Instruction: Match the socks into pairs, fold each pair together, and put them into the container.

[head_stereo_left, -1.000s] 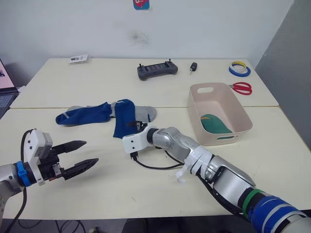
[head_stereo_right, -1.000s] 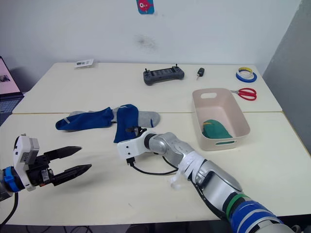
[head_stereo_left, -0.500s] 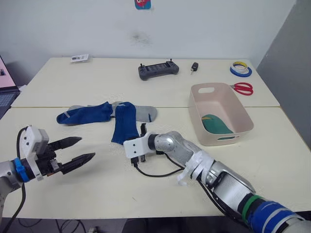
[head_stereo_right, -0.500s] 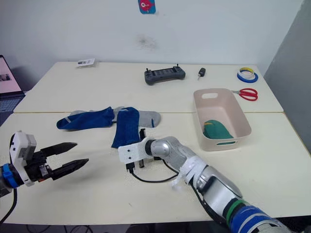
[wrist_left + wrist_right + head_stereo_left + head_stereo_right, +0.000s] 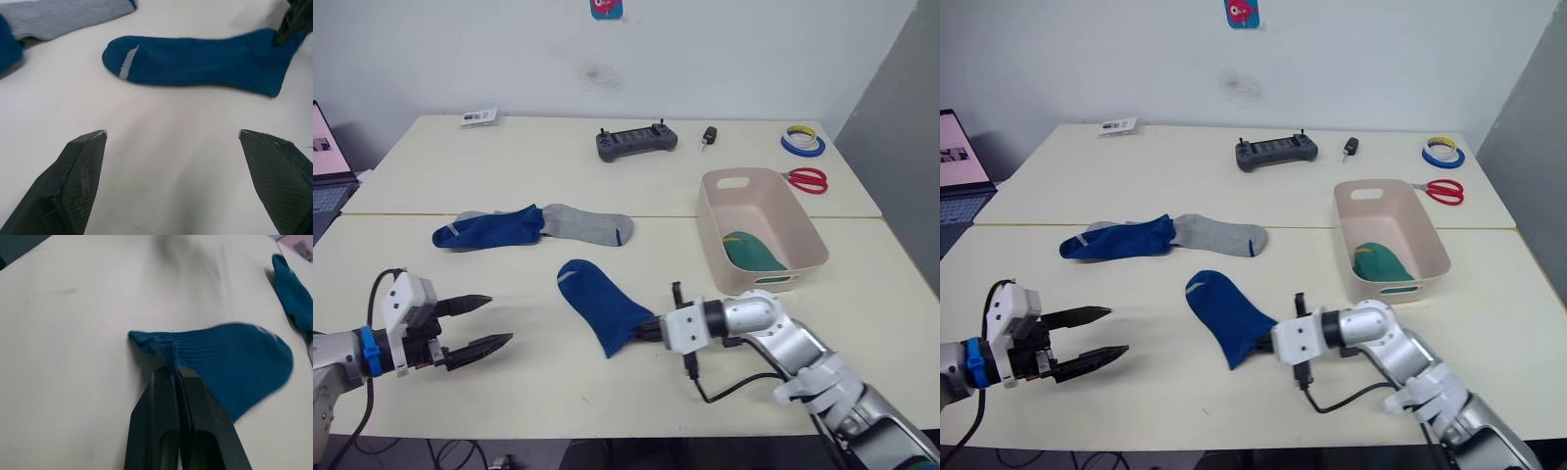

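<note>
Blue sock (image 5: 600,305), pinched at one end by my right pincer (image 5: 646,331) for pairing; left pincer (image 5: 481,322) waits spread.

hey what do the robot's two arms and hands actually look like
Each hand has two black tapered fingers on a white block. The left hand has a blue band at its wrist. The right hand sits on a silver jointed arm with a black cable looping beneath it.

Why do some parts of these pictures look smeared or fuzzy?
Right wrist view: the table at the far end is smeared, while the blue sock by the fingers is fairly crisp. Left wrist view: its own fingers look sharp. Head views: even light, faint shadows.
</note>
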### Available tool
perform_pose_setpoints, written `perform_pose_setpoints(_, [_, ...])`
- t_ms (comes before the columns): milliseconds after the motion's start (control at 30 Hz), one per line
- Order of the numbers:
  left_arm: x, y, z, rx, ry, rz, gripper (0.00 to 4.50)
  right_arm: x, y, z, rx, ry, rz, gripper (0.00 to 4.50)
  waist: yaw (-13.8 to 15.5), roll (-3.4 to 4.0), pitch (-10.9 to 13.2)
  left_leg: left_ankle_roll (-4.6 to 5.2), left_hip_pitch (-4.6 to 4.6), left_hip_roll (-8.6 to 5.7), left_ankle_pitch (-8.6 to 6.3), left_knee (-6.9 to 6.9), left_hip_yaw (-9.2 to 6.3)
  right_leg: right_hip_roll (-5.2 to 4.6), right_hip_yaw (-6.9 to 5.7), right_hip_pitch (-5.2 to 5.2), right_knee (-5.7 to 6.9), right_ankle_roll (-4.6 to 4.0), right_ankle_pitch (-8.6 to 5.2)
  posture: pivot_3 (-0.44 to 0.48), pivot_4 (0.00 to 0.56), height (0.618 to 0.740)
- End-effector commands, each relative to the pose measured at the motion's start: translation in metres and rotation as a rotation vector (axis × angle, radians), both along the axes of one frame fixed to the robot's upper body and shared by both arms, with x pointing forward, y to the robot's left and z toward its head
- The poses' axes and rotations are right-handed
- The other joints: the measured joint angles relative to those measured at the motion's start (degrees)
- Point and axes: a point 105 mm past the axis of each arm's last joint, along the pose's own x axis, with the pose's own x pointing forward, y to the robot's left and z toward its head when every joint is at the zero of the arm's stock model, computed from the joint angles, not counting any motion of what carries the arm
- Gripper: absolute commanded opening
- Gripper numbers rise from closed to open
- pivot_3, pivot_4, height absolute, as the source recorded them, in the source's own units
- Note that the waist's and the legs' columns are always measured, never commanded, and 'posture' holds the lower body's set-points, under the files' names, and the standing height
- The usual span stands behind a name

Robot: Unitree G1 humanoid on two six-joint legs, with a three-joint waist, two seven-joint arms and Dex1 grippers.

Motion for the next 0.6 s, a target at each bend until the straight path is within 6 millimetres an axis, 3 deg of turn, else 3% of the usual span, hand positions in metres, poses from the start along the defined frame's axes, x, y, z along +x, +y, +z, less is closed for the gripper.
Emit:
perform_pose_setpoints(33, [-0.002,-0.015,0.001,-0.002,-0.024,-0.074,4.50,-0.005,-0.010,0.010,-0.011,-0.060,0.047,0.02,-0.05,0.00,0.00,0.00,0.00,0.02,0.00,0.00,-0.01,0.02,-0.01,0.00,0.00,0.00,0.00,0.000,0.150,0.740])
perform_pose_setpoints(167, [-0.005,-0.030,-0.009,-0.018,-0.005,-0.147,4.50,0.003,-0.031,0.006,-0.078,-0.106,0.038,0.02,0.10,0.00,0.00,0.00,-0.02,-0.03,0.00,0.01,0.03,-0.01,0.03,0.01,-0.03,0.00,0.00,0.000,0.150,0.740])
perform_pose_setpoints(300, [-0.005,-0.040,-0.011,-0.039,-0.008,-0.184,4.50,0.007,-0.045,0.007,-0.112,-0.139,0.036,1.29,0.18,-0.01,0.01,0.00,-0.01,-0.03,0.00,0.02,0.03,-0.01,0.02,0.03,-0.03,0.00,0.00,0.000,0.150,0.740])
perform_pose_setpoints(433, [-0.003,-0.050,-0.009,-0.051,-0.022,-0.216,4.50,-0.002,-0.062,0.018,-0.128,-0.130,0.015,2.71,0.74,0.00,0.01,0.00,-0.04,-0.03,0.00,0.04,0.03,-0.02,0.02,0.03,-0.04,0.00,0.00,0.000,0.150,0.740])
perform_pose_setpoints(600, [-0.007,-0.067,-0.002,-0.073,-0.026,-0.274,4.50,-0.021,-0.059,0.026,-0.086,-0.048,-0.051,4.46,0.82,-0.01,0.01,0.00,-0.04,-0.02,0.00,0.03,0.02,-0.02,0.02,0.06,-0.06,0.00,0.00,0.000,0.150,0.740])
